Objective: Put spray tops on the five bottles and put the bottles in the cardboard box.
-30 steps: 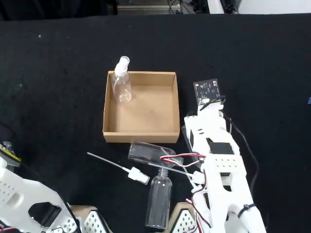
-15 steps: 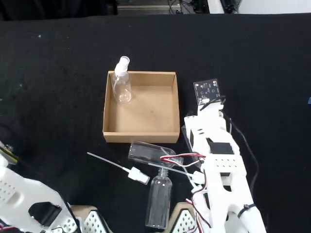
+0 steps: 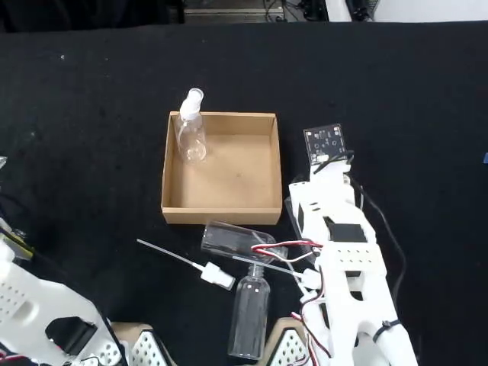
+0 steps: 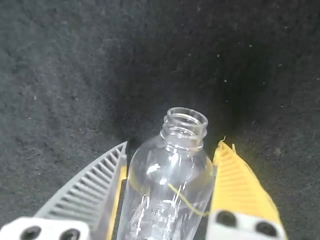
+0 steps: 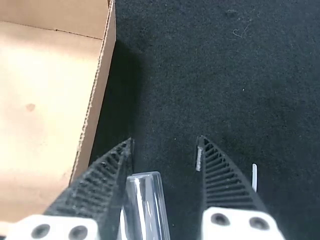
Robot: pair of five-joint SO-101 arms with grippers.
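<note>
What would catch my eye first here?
The cardboard box mid-table, with one sprayer-topped bottle in its far left corner. In front of it lie two bottles and a loose spray top. The left tool is part open around an uncapped bottle.

I am logging: capped bottle (image 3: 191, 134) standing in cardboard box's (image 3: 221, 216) far-left corner; tipped bottle (image 3: 231, 239) lying just before its near wall; second bottle (image 3: 249, 316) lying nearer the arms; spray top (image 3: 218, 277) lying just left.
</note>
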